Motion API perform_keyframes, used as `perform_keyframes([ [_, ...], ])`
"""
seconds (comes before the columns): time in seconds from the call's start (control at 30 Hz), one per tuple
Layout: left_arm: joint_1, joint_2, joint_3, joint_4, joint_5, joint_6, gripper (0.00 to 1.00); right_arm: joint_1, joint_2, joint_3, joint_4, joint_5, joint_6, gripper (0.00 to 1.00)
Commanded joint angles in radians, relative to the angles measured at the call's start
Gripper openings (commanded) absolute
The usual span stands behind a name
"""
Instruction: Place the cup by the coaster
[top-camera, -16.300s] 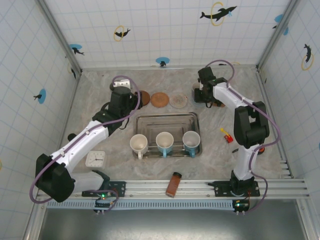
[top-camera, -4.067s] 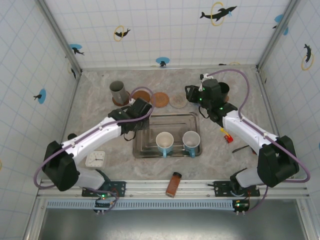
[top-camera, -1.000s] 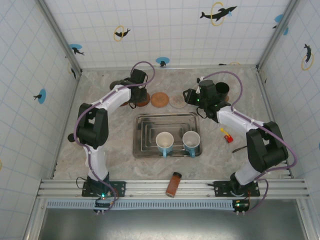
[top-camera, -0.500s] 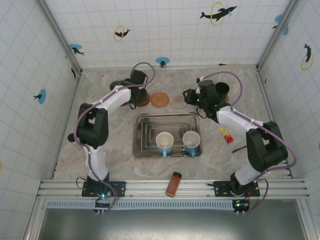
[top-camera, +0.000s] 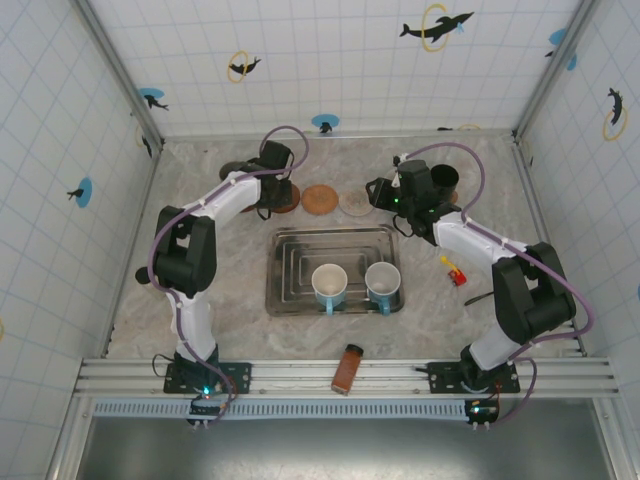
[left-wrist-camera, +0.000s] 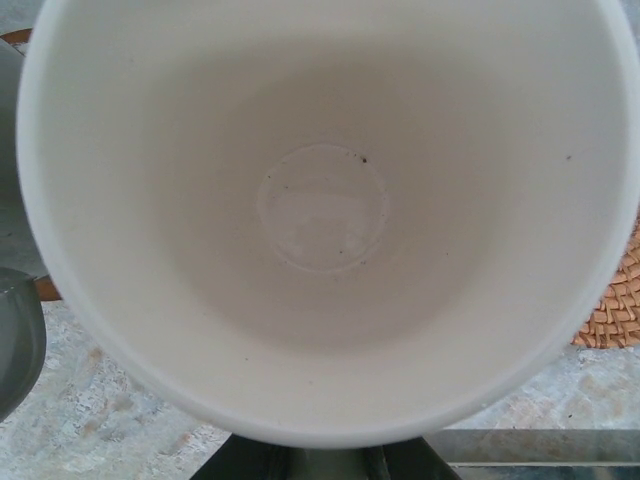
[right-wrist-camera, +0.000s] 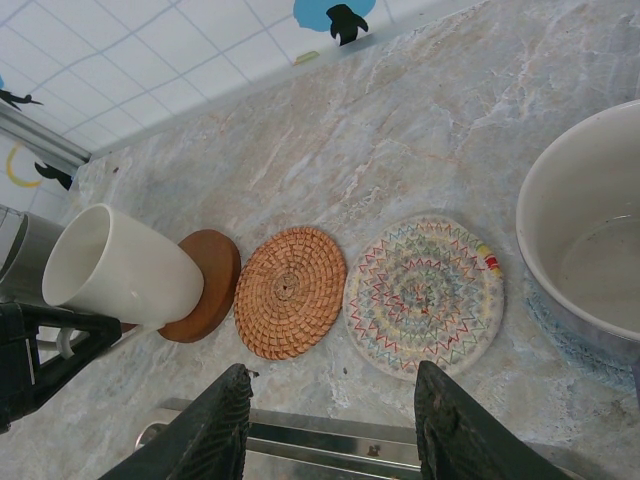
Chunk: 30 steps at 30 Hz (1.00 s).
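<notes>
- You're looking at a robot test cell, not a home: grid-printed panel walls (top-camera: 330, 80) carry dolphin stickers (top-camera: 437, 25).
- An aluminium rail (top-camera: 350, 375) edges your marble-pattern tabletop (top-camera: 210, 300).

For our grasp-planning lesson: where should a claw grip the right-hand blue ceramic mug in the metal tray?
Take the blue ceramic mug by its far rim, coming from above with one finger inside. It stands upright with its mouth open, its handle points toward the table's near edge, and the tray beyond it is free.

White cup (left-wrist-camera: 325, 210) mouth-on, woven coaster (left-wrist-camera: 610, 310) at its right, marble table (left-wrist-camera: 100, 420) below.
</notes>
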Motion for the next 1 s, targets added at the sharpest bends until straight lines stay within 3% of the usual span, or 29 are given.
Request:
perform_keyframes([
  [0.0, 0.011, 0.003, 0.006, 0.030, -0.021, 0.015, 0.00, -0.004, 0.019, 0.060, 0.019, -0.004, 0.003, 0.46],
  [0.97, 0.011, 0.029, 0.044, 0.020, 0.006, 0.024, 0.00, -0.004, 0.030, 0.069, 0.011, -0.009, -0.001, 0.46],
])
